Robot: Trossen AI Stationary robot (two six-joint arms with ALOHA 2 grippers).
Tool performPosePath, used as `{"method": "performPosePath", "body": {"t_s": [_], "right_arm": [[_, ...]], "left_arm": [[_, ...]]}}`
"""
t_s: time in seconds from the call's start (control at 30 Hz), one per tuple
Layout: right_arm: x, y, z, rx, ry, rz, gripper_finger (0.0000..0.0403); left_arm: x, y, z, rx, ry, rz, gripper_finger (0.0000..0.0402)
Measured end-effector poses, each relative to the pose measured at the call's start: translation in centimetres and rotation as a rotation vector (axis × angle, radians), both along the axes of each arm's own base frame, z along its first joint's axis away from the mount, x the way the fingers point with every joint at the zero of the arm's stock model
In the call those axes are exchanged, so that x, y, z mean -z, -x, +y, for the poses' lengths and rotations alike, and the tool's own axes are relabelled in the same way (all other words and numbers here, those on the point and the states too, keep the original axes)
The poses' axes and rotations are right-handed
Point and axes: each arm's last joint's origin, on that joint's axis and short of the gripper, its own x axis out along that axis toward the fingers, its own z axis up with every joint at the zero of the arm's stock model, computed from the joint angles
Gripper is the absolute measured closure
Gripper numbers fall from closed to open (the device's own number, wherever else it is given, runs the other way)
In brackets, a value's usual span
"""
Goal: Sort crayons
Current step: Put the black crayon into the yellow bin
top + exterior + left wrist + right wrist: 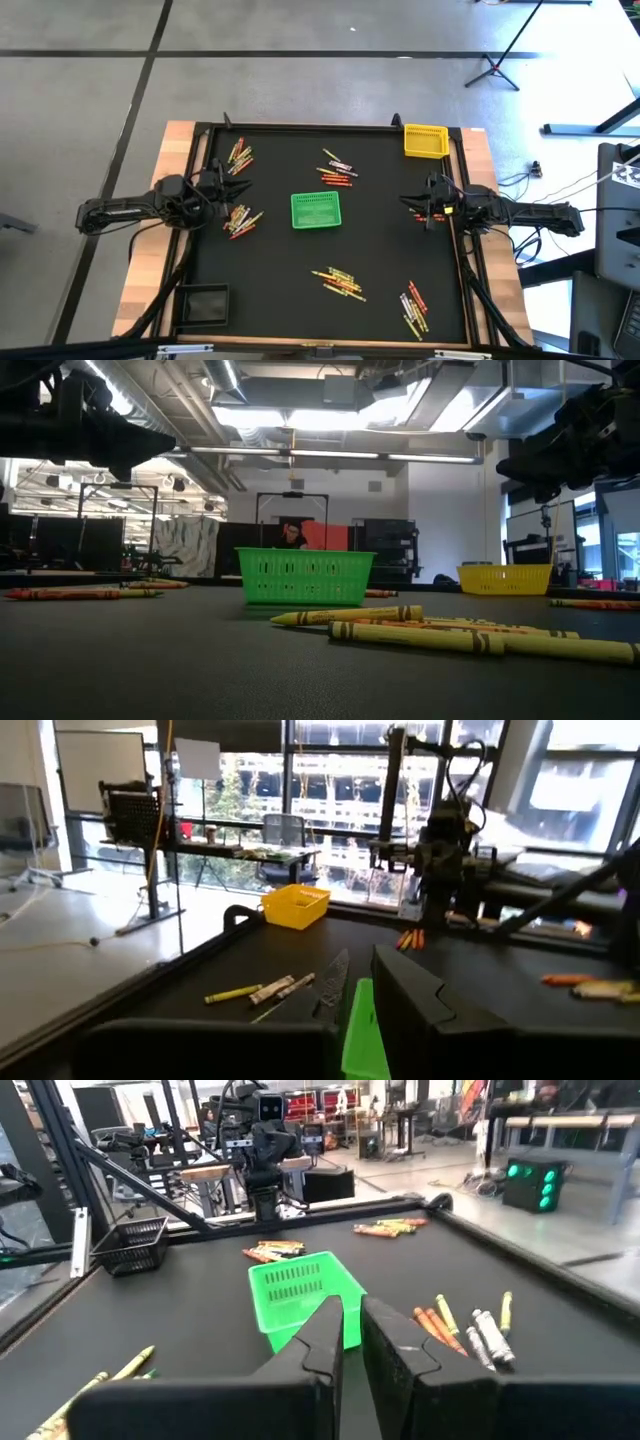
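- I see crayons (338, 168) scattered in small clusters across my black worktop (280, 270), near each side and corner.
- A green basket (315, 210) sits at the centre; a yellow basket (425, 140) and a black basket (203, 303) sit in opposite corners.
- My left tool (238, 189) hovers between two crayon clusters, fingers narrow, holding nothing.
- My right tool (350, 1342) waits at the opposite edge, fingers nearly together, empty.

Bright ceiling lights, window glare; near crayons (480, 638) soft.
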Motion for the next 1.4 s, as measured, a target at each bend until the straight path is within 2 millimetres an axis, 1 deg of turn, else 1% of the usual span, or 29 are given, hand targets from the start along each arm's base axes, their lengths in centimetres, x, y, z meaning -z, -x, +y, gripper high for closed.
{"method": "performPosePath", "body": {"t_s": [0.1, 0.27, 0.5, 0.6, 0.77, 0.93, 1.1, 1.27, 1.4], "right_arm": [[-0.5, 0.0, -0.2, 0.073, 0.022, -0.048, 0.0364], [-0.5, 0.1, -0.5, 0.17, 0.023, -0.045, 0.0364], [-0.1, 0.1, -0.5, 0.168, 0.026, -0.005, 0.0364], [-0.1, -0.1, -0.5, 0.167, 0.035, 0.017, 0.0364], [-1.2, -0.7, -0.5, 0.175, 0.081, 0.069, 0.0364], [-2.0, -2.0, -0.8, 0.237, 0.133, 0.182, 0.0364], [-2.5, -4.1, -1.2, 0.271, 0.18, 0.325, 0.0364], [-3.1, -6.6, -2.8, 0.32, 0.207, 0.453, 0.0364], [-2.7, -8.4, -4.8, 0.315, 0.2, 0.553, 0.0364]], "left_arm": [[-0.4, 0.0, 0.0, -0.004, -0.02, -0.032, 0.0366], [-0.8, 0.1, 0.0, -0.01, -0.066, -0.064, 0.0366], [-1.3, -0.2, 0.0, -0.008, -0.082, -0.105, 0.0366], [-1.5, -0.5, 0.0, -0.007, -0.123, -0.108, 0.0366], [-1.9, -1.2, 0.1, -0.013, -0.156, -0.13, 0.0366], [-2.0, -1.9, 0.2, -0.017, -0.172, -0.135, 0.0366], [-2.1, -2.5, 0.4, -0.031, -0.226, -0.133, 0.0366], [-2.7, -3.1, 0.8, -0.063, -0.26, -0.132, 0.0367], [-3.7, -4.0, 1.2, -0.081, -0.266, -0.11, 0.0367]]}}
